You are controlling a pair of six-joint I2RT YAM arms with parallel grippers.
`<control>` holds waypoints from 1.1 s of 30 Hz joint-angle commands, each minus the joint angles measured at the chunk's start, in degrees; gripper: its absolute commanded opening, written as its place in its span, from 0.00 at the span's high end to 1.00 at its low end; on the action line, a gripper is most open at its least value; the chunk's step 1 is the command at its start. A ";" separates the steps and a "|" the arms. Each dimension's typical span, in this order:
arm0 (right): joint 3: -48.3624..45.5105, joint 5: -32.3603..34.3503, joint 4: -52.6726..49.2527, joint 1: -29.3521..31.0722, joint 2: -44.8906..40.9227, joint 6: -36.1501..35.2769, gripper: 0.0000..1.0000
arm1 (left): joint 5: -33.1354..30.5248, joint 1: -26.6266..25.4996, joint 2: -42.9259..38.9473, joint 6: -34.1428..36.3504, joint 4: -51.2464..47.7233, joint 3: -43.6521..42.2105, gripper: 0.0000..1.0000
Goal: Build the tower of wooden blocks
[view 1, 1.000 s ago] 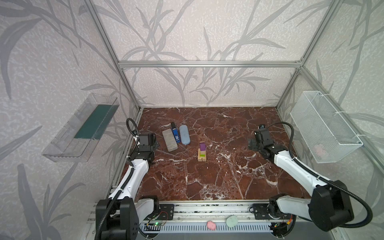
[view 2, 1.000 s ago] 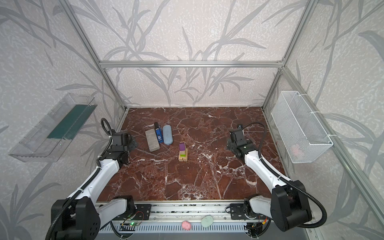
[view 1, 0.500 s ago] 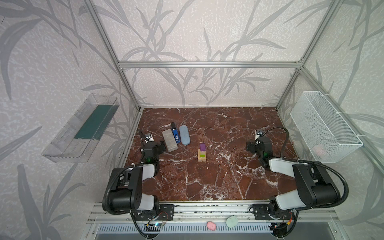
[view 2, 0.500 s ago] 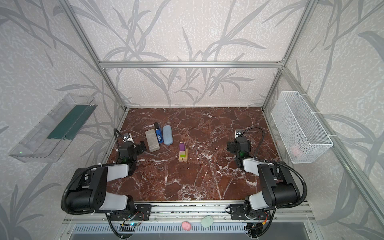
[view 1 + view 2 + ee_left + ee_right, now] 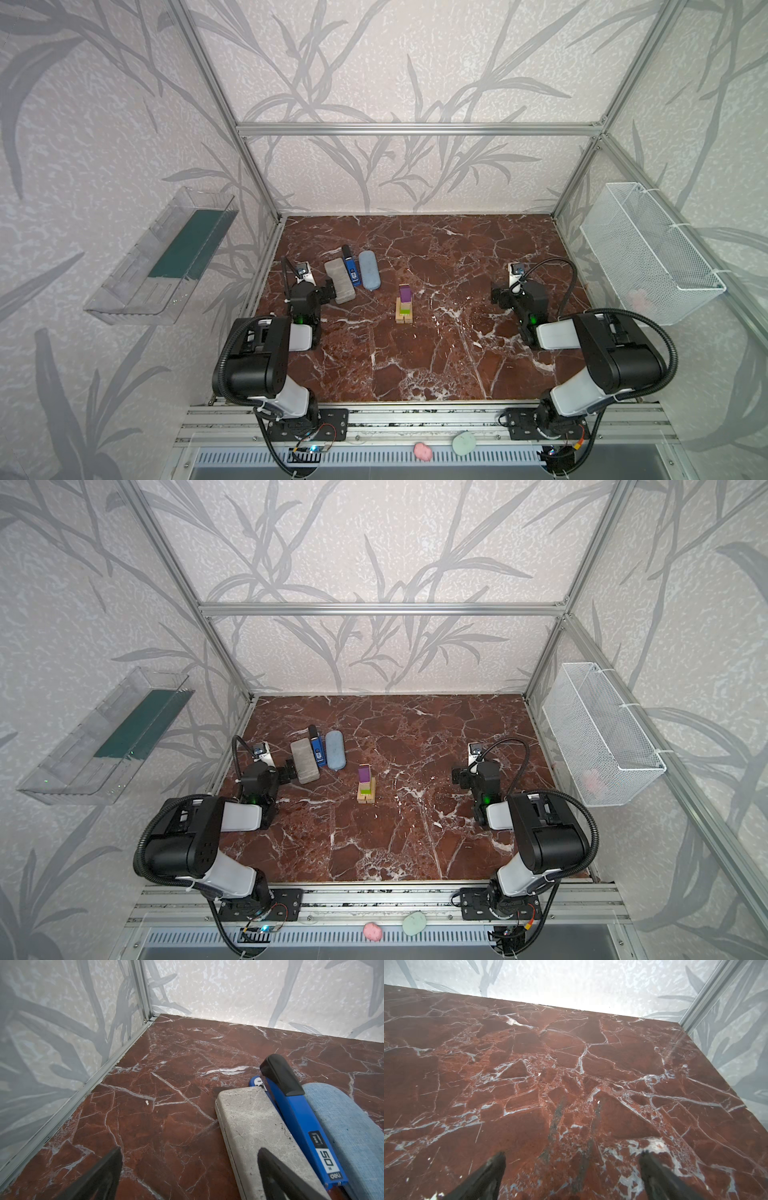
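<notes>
Red-brown marble floor [image 5: 415,365] with white veins fills the lower middle of both top views, walled by pale leaf-patterned panels and aluminium bars. Near the centre of the frame stands the tower [image 5: 405,306] [image 5: 366,786], free of both arms: tan wood blocks [image 5: 404,319] at its foot, a lime-green piece [image 5: 405,310] above them and a purple block [image 5: 406,293] on top. It looks upright, though its layers are too small to count. Left of it and a little higher in the frame lie a grey case [image 5: 340,281] [image 5: 255,1126], a blue stapler [image 5: 351,271] [image 5: 299,1115] and a light blue fabric case [image 5: 369,270] [image 5: 342,1115], side by side and touching. The left gripper [image 5: 329,291] [image 5: 190,1150] sits low at the grey case's near end with its fingers spread wide and nothing between them; one fingertip overlaps the case in the wrist view, and contact cannot be told. The right gripper [image 5: 496,297] [image 5: 572,1153] sits at the right of the frame, well apart from the tower, fingers equally wide over bare marble and holding nothing. A white wire basket [image 5: 648,249] hangs on the right wall and a clear shelf [image 5: 166,257] on the left one.
</notes>
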 commanded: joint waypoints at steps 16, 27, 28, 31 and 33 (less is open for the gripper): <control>0.80 -0.58 2.41 0.04 -0.39 -0.30 0.01 | 11.04 -0.77 -0.26 6.55 3.19 -1.14 0.01; 0.80 -0.56 2.41 0.05 -0.38 -0.29 0.01 | 2.38 -0.70 0.16 2.91 -0.42 1.07 0.01; 0.80 -0.58 2.32 0.10 -0.38 -0.35 0.01 | 2.00 -0.69 0.02 2.59 -1.05 1.29 0.01; 0.89 -0.58 2.28 0.03 -0.38 -0.34 0.01 | 1.90 -0.73 0.33 2.59 -0.32 1.27 0.01; 0.89 -0.58 2.19 0.05 -0.41 -0.30 0.01 | 1.86 -0.60 0.77 2.59 0.28 1.36 0.01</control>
